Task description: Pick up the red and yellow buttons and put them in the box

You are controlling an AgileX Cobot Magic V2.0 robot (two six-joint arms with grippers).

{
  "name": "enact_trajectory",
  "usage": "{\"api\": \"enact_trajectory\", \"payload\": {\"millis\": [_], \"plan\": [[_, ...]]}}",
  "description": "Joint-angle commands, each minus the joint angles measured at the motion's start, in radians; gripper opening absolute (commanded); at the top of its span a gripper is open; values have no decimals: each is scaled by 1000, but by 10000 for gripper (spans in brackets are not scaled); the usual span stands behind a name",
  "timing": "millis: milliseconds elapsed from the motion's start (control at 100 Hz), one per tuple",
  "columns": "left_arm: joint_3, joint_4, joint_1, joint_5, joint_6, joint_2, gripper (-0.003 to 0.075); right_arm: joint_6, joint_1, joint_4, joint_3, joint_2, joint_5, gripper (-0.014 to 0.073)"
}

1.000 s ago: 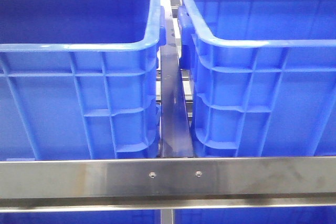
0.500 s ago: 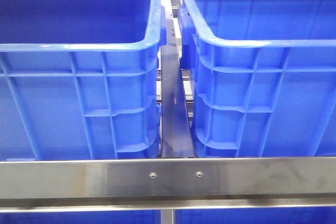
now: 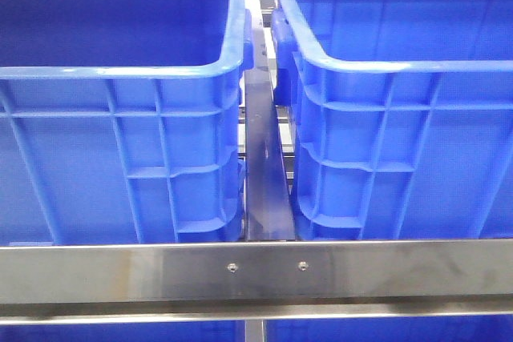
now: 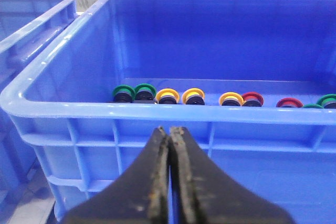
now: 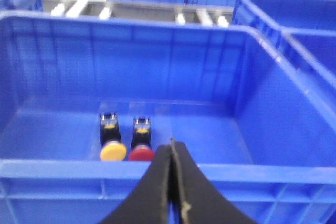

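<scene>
In the left wrist view a blue crate (image 4: 157,111) holds a row of buttons along its floor: yellow buttons (image 4: 167,96) and red buttons (image 4: 252,98), with green ones (image 4: 123,93) at both ends. My left gripper (image 4: 169,129) is shut and empty, just outside the crate's near wall. In the right wrist view a blue box (image 5: 126,169) holds one yellow button (image 5: 113,150) and one red button (image 5: 142,153) side by side. My right gripper (image 5: 171,145) is shut and empty, outside the box's near rim. Neither gripper shows in the front view.
The front view shows two deep blue crates, left (image 3: 120,70) and right (image 3: 385,66), with a dark metal rail (image 3: 264,166) between them and a steel crossbar (image 3: 256,270) in front. More blue crates (image 5: 294,19) stand beside and behind.
</scene>
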Motion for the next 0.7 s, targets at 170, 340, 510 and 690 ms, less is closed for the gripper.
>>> {"api": "enact_trajectory", "payload": {"millis": [170,340,510,690], "plan": [[54,0,-5,-74,-10,-29,-20,99,3,-91,108,-114,-112,-70],[54,0,-5,-75,-10,-29,-20,98,7,-91,108,-183,-46,-70],[54,0,-5,-75,-10,-29,-20,98,7,-91,108,-190,-36,-70],[54,0,-5,-75,-10,-29,-20,98,7,-91,108,-190,-44,-70]]}}
